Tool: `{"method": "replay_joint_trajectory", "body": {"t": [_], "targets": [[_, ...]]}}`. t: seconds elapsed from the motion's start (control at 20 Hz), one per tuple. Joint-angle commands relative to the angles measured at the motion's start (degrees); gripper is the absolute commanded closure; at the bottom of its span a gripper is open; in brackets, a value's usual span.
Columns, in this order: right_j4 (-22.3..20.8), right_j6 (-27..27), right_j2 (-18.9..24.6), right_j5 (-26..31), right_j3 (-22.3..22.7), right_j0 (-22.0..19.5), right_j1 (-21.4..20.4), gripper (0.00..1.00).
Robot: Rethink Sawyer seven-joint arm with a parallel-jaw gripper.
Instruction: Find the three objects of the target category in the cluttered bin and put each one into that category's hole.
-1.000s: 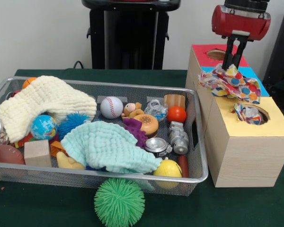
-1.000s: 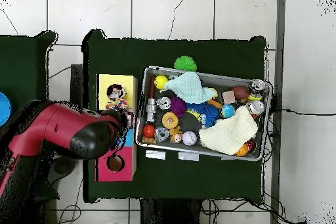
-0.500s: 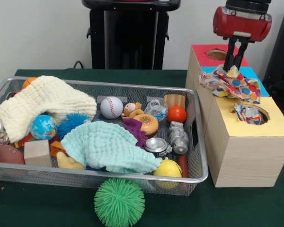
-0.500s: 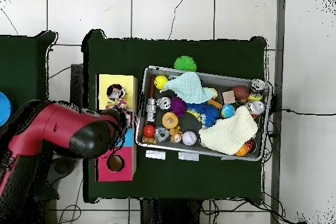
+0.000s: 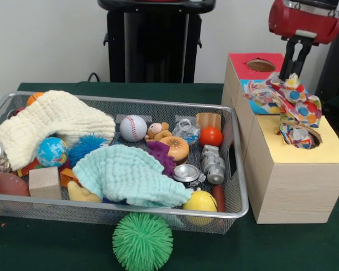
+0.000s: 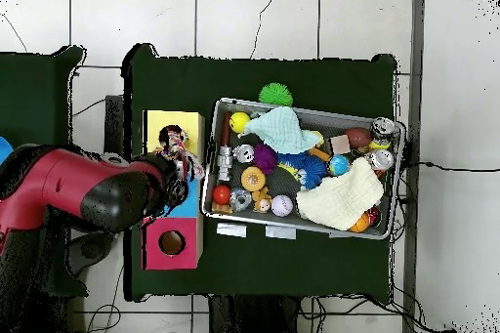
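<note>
Arm (image 5: 305, 20) cut off by top edge in front view; in overhead it hides the box's blue middle section. Jaws' tips buried in polka-dot cloth (image 5: 285, 99), state unclear. Towels cover bin (image 5: 237, 212) items. Left bin corner cropped.

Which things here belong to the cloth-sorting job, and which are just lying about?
Job: gripper; patterned cloth; yellow box's hole; cream cloth; mint cloth.

Lying about: baseball; toy burger; green spiky ball; wooden block.
</note>
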Motion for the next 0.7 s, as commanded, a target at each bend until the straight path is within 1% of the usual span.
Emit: {"method": "replay_joint_trajectory", "body": {"t": [0.05,0.3,0.55,0.7], "targets": [[6.2,18.1,-2.1,-1.8,-11.2,-3.6,1.2,1.0],[7.1,18.6,-3.5,-1.3,-11.7,-4.3,1.9,1.0],[7.6,19.0,-3.0,-0.3,-11.3,-4.3,3.1,1.0],[7.8,19.3,-2.0,0.4,-10.9,-4.0,3.6,1.0]]}}
